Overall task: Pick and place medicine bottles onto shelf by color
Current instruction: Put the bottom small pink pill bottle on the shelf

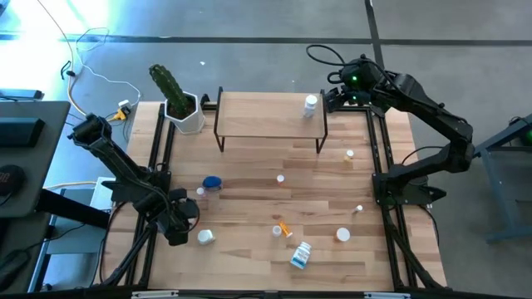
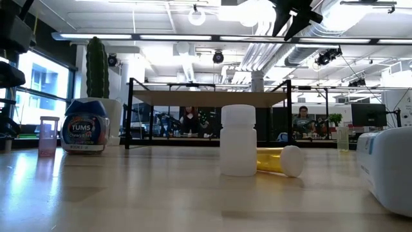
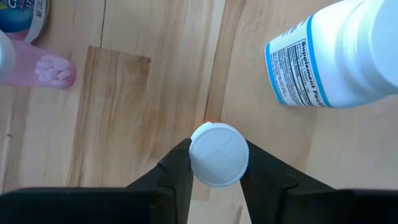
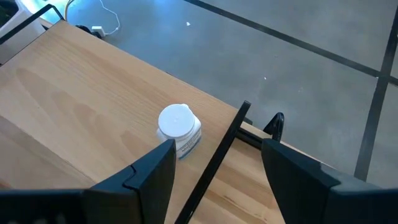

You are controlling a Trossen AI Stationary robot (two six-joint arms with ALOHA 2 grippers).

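White cap (image 3: 218,154) sits clamped in our left gripper (image 1: 184,235) jaws near the bench's (image 1: 249,257) front-left; a pink vial (image 3: 37,70) and blue-labelled bottle (image 3: 336,56) lie nearby. Our right gripper (image 4: 214,165), jaws apart, hovers beside the white bottle on the shelf (image 4: 74,112).

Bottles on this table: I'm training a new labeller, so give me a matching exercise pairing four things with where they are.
Things:
1. white bottle
2. Tums bottle
3. orange vial
4. cactus pot

Places:
A. lying near the table's front middle
B. on the shelf, right end
C. beside the shelf's left end
D. on the table, near the left gripper

Pairs: 1-B, 2-D, 3-A, 4-C
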